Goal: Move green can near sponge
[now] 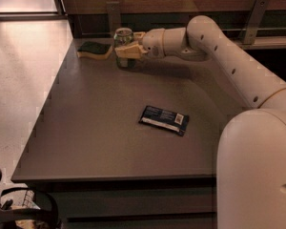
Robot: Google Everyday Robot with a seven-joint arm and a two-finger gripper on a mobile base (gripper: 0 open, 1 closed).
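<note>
Tool [126, 52] clamped on upright green can [123, 35], far side of desk [95, 132], just right of sponge [94, 49].

you've got one green can [123, 36], one sponge [94, 49], one snack packet [164, 119], and one gripper [125, 49] clasping the can, upper middle

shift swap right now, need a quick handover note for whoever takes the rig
The gripper is at the far side of the table, shut on the upright green can.
The sponge lies at the far left corner, just left of the can, with a small gap between them.
Done: the can is beside the sponge.
Left: cannot tell if the can rests on the table; set it down, release, withdraw.
The snack packet lies mid-table, apart.
</note>
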